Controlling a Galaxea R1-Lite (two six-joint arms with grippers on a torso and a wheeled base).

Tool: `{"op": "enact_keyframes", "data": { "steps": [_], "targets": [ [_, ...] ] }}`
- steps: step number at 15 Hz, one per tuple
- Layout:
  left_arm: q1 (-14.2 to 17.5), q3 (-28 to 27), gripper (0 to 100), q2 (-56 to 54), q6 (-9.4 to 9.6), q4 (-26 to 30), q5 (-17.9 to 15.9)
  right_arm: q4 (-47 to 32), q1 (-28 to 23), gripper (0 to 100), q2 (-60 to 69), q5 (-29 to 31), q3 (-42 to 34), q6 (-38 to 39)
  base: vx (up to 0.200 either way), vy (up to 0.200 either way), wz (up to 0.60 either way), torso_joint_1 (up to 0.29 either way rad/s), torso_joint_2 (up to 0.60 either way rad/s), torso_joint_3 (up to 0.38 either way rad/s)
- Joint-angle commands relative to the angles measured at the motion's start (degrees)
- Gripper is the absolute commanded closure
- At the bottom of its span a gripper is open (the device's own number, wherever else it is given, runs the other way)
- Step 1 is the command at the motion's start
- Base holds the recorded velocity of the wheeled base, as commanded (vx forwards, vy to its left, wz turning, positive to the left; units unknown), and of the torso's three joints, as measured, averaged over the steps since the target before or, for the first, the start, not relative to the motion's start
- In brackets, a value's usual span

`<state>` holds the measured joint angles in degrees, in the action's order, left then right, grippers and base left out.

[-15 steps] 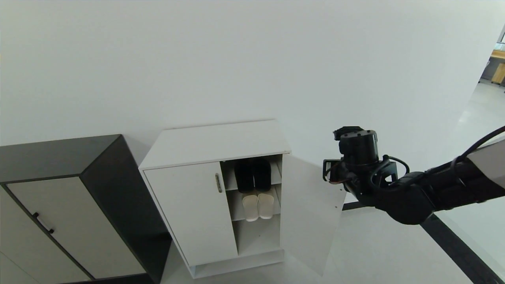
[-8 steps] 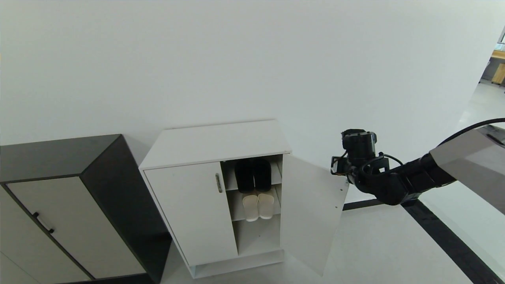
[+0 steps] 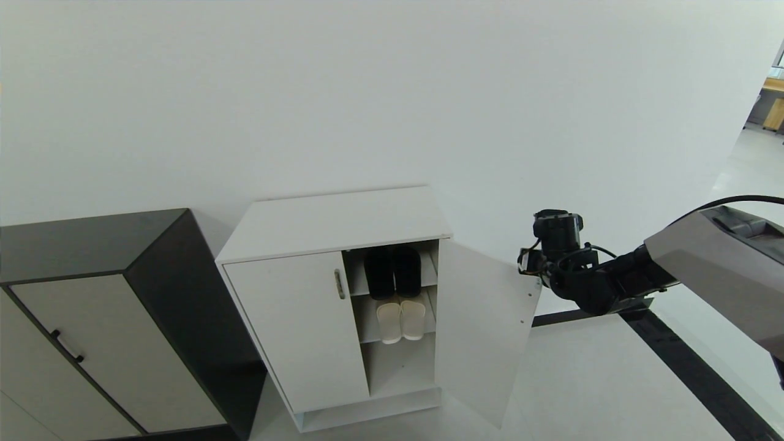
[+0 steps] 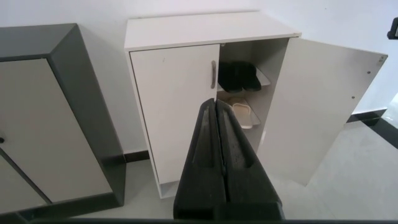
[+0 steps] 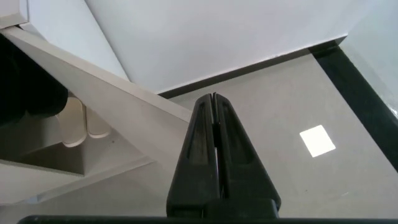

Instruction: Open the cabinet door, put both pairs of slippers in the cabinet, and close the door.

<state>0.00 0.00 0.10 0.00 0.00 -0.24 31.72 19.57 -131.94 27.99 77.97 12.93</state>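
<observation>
While the door stands open: both pairs are already inside the cabinet (image 3: 334, 223), so by my reading only the closing is left.
Black slippers (image 3: 392, 272): side by side on the top shelf.
White slippers (image 3: 401, 320): on the middle shelf, directly below the black pair.
Open door (image 3: 484, 331): swung out to the robot's right, well clear of the frame, and no different from a second ago.
Right gripper (image 5: 213, 106): fingers pressed together with nothing between them, on the outer side of the door near its top free corner.
Change: over the last second the right arm has drawn away from the camera and closed in on that corner.
Contact: probably not yet touching the panel, though the head view is too small there to settle it.
Meaning: the arm looks lined up to push from outside, and a sweep toward the robot's left should swing the door home.
Left gripper (image 4: 216, 106): clenched and empty, held back in front of the cabinet, well apart from it.
Dark cabinet (image 3: 92, 306): just beside the white one, not involved.
</observation>
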Motion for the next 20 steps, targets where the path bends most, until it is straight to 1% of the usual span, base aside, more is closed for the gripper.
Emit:
{"op": "enact_keyframes", "data": {
  "steps": [1,3,20],
  "targets": [
    [0.0,0.0,100,-0.01,0.0,0.0,-0.02,0.1,-0.76,100,-2.09,-0.22,0.87,-0.01,0.0,0.0,0.0,0.0,0.0,0.0],
    [0.0,0.0,100,-0.01,0.0,0.0,0.07,0.18,-1.11,100,-2.8,-1.1,0.95,-0.01,0.0,0.0,0.0,0.0,0.0,0.0],
    [0.0,0.0,100,-0.01,-0.09,0.0,-0.02,0.1,-0.93,100,-4.73,-1.01,1.13,-0.01,0.0,0.0,0.0,0.0,0.0,0.0]
  ]
}}
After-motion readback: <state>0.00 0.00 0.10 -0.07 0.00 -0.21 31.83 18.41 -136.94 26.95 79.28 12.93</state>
